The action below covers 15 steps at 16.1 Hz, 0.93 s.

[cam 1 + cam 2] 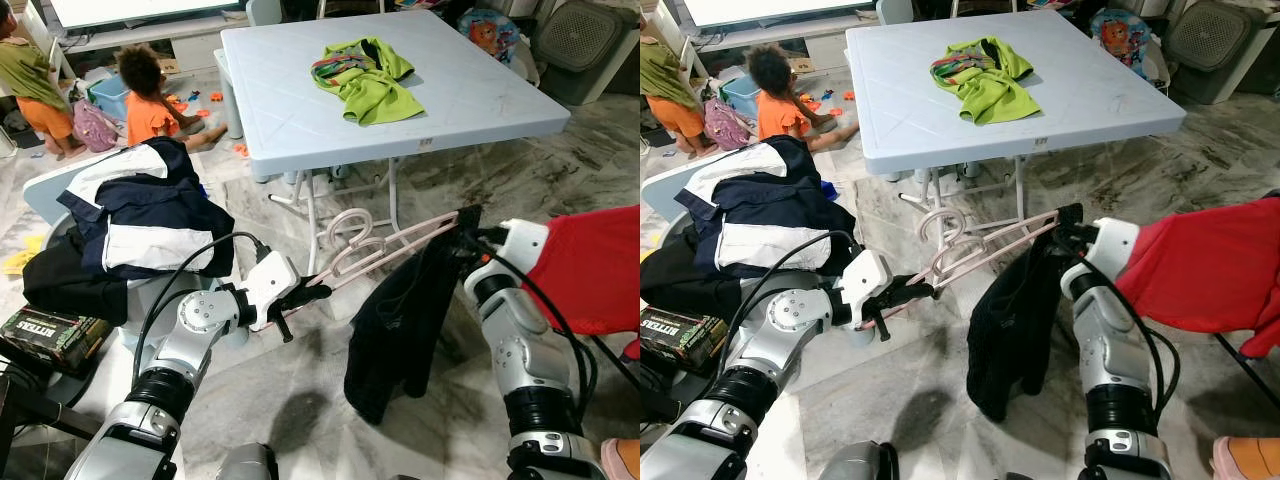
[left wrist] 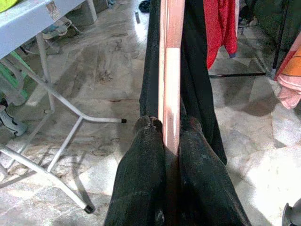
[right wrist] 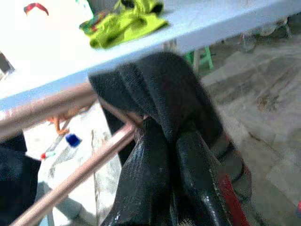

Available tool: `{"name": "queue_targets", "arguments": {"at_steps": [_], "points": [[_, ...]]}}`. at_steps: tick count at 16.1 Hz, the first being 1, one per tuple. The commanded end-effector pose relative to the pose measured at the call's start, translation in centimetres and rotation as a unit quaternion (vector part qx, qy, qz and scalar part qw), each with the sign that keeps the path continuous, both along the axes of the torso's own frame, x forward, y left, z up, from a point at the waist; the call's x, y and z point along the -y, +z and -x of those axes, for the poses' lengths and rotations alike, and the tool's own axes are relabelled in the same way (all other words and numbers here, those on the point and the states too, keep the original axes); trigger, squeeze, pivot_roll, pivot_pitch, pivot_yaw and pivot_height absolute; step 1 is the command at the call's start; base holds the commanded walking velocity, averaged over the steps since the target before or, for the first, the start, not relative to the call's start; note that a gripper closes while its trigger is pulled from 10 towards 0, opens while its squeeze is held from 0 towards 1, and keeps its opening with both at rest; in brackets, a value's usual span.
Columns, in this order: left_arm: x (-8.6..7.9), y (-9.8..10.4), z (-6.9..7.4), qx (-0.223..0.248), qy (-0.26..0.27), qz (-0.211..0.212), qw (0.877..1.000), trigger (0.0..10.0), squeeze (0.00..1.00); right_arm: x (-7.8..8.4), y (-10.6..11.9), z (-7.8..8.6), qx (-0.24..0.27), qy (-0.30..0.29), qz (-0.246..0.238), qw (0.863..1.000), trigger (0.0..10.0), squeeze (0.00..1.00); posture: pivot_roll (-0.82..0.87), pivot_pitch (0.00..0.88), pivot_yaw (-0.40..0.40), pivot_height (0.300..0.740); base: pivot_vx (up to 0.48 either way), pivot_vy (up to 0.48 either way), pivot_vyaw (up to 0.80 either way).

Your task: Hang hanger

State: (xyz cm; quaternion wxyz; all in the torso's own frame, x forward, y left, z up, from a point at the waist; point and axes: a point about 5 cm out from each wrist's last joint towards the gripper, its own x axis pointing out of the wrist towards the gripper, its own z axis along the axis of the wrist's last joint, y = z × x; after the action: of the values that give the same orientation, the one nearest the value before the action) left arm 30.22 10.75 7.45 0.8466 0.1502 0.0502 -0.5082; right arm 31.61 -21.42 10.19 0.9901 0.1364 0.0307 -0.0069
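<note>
The hanger [image 1: 390, 245] pinched in my left claw [image 2: 165, 136] is smooth pink plastic with a soft sheen. My claw fingers [image 2: 141, 174] are matt black, scuffed and dusty. The garment [image 1: 400, 330] bunched in my right claw [image 3: 171, 134] is matt black cloth, finely woven. My arms [image 1: 200, 320] are brushed silver metal. The floor [image 1: 300, 390] is polished marble-look tile, glossy with glare. The table [image 1: 300, 110] is pale blue moulded plastic on white painted metal legs [image 2: 61, 117]. The green shirt [image 1: 375, 85] is soft matt cloth.
</note>
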Motion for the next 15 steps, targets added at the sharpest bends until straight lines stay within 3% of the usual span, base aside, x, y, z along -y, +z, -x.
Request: {"name": "queue_targets", "arguments": {"at_steps": [1,5,7,10,13,14,15], "points": [[-0.2,0.7,-0.3,0.023,-0.001,-0.002,1.000,0.0,0.00,0.6,2.5,-0.6,0.053,-0.017,0.004,0.998,0.0,0.00,-0.06,0.000,0.002,0.740,0.000,0.000,0.00],[-1.3,0.2,1.1,0.026,-0.018,-0.026,0.999,0.0,0.00,1.8,6.3,-2.4,0.115,-0.056,0.070,0.989,0.0,0.00,-0.05,0.000,0.005,0.740,0.000,0.000,0.00],[-2.2,-0.2,2.6,0.018,-0.044,-0.043,0.998,0.0,0.00,2.7,7.7,-3.2,0.127,-0.095,0.082,0.984,0.0,0.00,-0.04,0.000,0.002,0.740,0.000,0.000,0.00],[-3.0,-0.3,3.8,0.010,-0.050,-0.054,0.997,0.0,0.00,3.2,8.0,-3.7,0.120,-0.123,0.092,0.981,0.0,0.00,-0.03,0.000,-0.005,0.740,0.000,0.000,0.00],[-4.4,0.2,3.7,0.048,0.097,-0.004,0.994,0.0,0.00,4.4,6.1,-2.8,0.074,-0.158,0.149,0.973,0.0,0.00,-0.02,0.000,-0.004,0.740,0.000,0.000,0.00],[-5.3,0.3,3.5,0.059,0.188,0.015,0.980,4.1,0.00,5.0,4.9,-2.0,0.058,-0.162,0.166,0.971,0.0,0.00,-0.02,0.000,-0.006,0.740,0.000,0.000,0.00],[-5.6,0.4,3.4,0.066,0.227,0.020,0.972,7.0,0.00,5.0,4.4,-1.7,0.053,-0.159,0.173,0.971,0.0,0.00,-0.02,0.000,-0.009,0.740,0.000,0.000,0.00]]}}
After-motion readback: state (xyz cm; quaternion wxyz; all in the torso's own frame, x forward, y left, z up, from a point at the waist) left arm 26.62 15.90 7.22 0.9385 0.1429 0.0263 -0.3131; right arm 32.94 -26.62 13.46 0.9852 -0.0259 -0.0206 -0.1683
